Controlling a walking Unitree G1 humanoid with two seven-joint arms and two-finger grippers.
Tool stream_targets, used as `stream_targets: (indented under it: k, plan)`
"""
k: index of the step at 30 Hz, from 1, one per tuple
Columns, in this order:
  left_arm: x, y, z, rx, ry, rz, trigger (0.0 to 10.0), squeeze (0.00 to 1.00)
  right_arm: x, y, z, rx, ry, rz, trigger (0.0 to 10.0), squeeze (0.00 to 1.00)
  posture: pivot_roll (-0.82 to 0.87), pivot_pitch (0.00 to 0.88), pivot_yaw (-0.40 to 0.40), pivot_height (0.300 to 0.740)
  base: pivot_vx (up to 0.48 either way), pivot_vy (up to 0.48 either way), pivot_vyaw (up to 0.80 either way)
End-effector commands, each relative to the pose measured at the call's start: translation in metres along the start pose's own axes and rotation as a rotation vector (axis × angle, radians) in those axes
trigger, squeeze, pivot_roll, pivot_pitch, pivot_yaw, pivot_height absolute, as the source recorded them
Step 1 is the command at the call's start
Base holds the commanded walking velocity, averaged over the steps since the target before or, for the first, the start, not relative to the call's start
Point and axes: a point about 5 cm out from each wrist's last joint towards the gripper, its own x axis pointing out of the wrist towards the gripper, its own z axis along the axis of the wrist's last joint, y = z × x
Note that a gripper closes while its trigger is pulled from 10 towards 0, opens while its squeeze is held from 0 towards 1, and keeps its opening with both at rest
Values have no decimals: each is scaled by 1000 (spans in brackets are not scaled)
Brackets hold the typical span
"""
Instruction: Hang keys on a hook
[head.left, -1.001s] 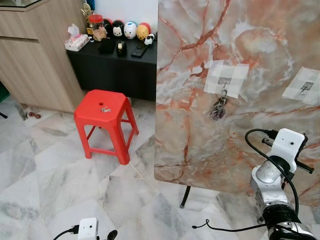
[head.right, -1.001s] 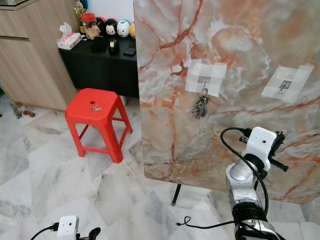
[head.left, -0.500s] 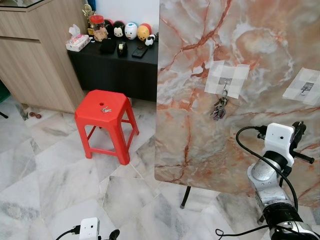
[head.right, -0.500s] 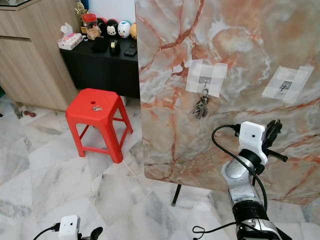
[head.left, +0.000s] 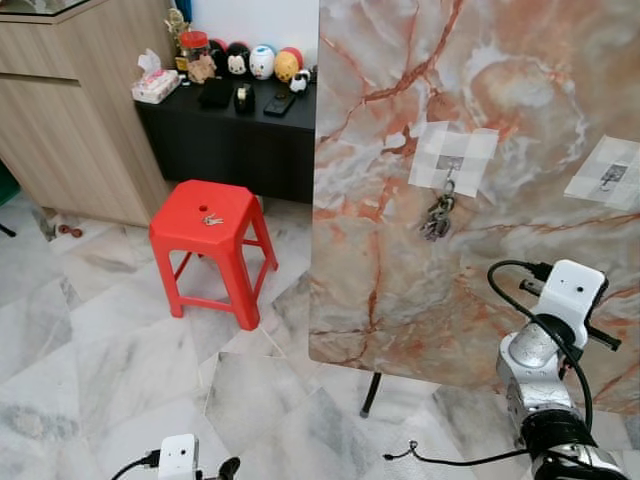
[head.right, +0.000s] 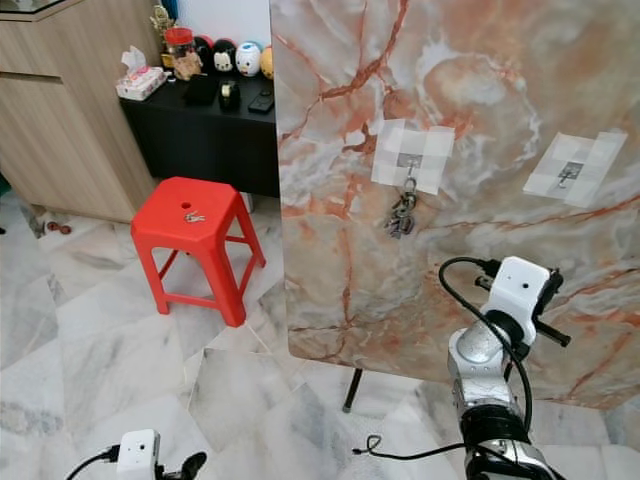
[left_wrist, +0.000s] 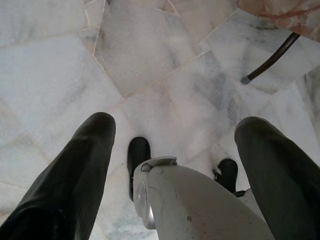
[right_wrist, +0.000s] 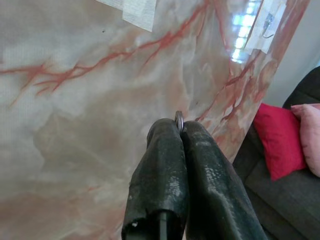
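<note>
Marble-patterned board (head.left: 400, 200) stands upright with two taped metal hooks; a key bunch (head.left: 437, 218) dangles from the nearer hook (head.left: 450, 163). Right gripper (right_wrist: 180, 131), raised close before the glossy board, pinches a thin metal ring (right_wrist: 178, 120) between its textured black fingers. Left gripper (left_wrist: 172, 145) hangs spread over pale floor tiles.

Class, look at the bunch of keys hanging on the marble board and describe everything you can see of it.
The bunch of keys is a small, dark cluster of grey metal keys on a ring. It hangs straight down from a small metal hook fixed on a pale taped patch on the upright marble-patterned board. The ring loops over the hook; the keys dangle below the patch against the board's face. Individual keys are too small to count. No end effector touches it.
</note>
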Motion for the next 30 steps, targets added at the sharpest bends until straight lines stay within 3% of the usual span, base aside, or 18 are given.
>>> stream_targets:
  k: [1, 9, 14, 16, 23, 25, 30]
  plan:
    - [-1, 0, -5, -18, 19, 2, 10000, 0, 3, -2, 0, 20, 21, -12, 10000, 0, 104, 74, -53, 740, 0, 0, 0]
    - [-1, -2, -6, -19, 25, 1, 10000, 0, 0, 2, -8, 91, 91, 44, 10000, 0, 104, 75, -56, 740, 127, 0, 0]
    - [-2, -1, -8, -20, 29, 2, 10000, 0, -10, -7, -41, 125, 283, 28, 10000, 0, 106, 75, -61, 740, 253, 0, 0]
    - [-2, 0, -8, -23, 31, 4, 10000, 0, -21, -16, -66, 121, 399, 17, 10000, 0, 104, 77, -60, 740, 253, 0, 0]
    - [-2, 0, -9, -21, 37, 5, 10000, 0, -32, -20, -83, 111, 467, 50, 10000, 0, 99, 77, -59, 740, 253, 0, 0]
    - [-2, 0, -9, -21, 40, 4, 10000, 0, -40, -23, -96, 83, 535, 88, 10000, 0, 103, 75, -61, 740, 251, 0, 0]
    - [-2, 0, -10, -23, 40, 8, 10000, 0, -45, -24, -101, 84, 566, 91, 10000, 0, 106, 73, -61, 740, 250, 0, -788]
